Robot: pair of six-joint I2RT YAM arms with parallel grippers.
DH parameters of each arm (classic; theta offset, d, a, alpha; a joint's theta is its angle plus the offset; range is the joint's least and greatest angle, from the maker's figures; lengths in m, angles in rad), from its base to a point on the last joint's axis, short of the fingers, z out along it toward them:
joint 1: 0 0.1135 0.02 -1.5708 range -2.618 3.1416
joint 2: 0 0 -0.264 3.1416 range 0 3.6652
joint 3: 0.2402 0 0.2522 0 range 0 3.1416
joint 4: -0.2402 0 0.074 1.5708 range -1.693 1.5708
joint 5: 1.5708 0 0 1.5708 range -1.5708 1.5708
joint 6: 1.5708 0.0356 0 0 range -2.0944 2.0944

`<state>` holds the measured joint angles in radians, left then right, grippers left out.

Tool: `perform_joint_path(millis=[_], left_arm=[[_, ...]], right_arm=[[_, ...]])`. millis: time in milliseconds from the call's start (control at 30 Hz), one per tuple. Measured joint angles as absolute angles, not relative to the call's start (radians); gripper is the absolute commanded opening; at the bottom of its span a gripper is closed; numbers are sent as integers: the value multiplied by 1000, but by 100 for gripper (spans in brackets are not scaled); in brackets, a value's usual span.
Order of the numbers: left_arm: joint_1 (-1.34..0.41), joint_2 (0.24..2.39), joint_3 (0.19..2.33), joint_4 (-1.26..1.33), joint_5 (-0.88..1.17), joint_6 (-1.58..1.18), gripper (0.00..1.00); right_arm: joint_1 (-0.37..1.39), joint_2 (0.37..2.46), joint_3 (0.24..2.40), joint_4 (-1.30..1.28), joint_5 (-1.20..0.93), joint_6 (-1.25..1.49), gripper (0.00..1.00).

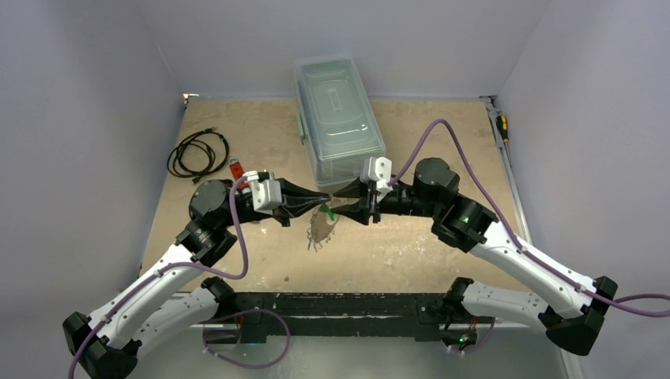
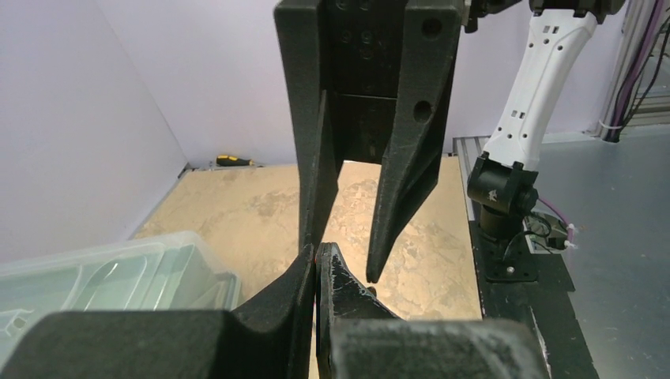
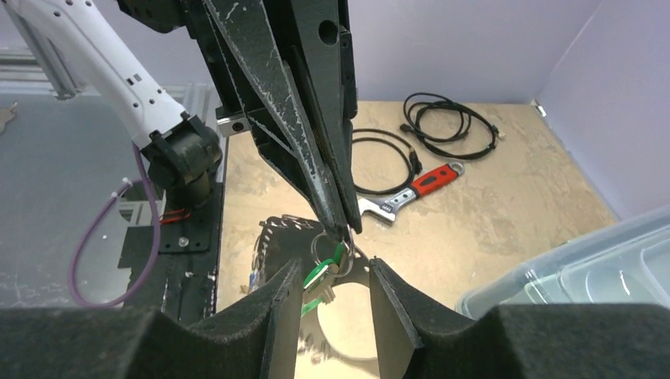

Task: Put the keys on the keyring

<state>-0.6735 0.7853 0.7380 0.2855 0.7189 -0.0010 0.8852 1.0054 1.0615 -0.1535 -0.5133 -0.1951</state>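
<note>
Above the middle of the table [image 1: 442,253], the left gripper [image 3: 341,229] has its two fingers pressed tight together. They pinch a small wire ring at the top of the keyring [image 3: 272,237], which hangs down from that pinch. The green key [image 3: 318,274] dangles just under the tips, against the same wire ring. It is threaded onto the ring.

The right gripper [image 3: 335,272] faces it tip to tip. Its fingers [image 3: 276,312] are parted, with nothing gripped, and stand on either side of the green key. A blue key [image 3: 253,279] seems to hang at the left edge of the band, but it is too small to be sure.

Behind the two grippers a clear plastic box [image 1: 340,110] sits at the far side of the table. Left of it lie the black coiled cables [image 1: 197,154], with a red-handled tool [image 3: 427,180] just beside them. A screwdriver [image 1: 502,126] lies along the right edge, well apart from everything else.
</note>
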Motion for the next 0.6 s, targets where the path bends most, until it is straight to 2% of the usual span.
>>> perform_joint_path(millis=[200, 600], left_arm=[[-670, 782, 734, 316, 674, -40, 0], [-668, 763, 653, 514, 620, -192, 0]], right_arm=[[885, 957, 984, -60, -466, -136, 42], [885, 917, 860, 235, -440, 25, 32]])
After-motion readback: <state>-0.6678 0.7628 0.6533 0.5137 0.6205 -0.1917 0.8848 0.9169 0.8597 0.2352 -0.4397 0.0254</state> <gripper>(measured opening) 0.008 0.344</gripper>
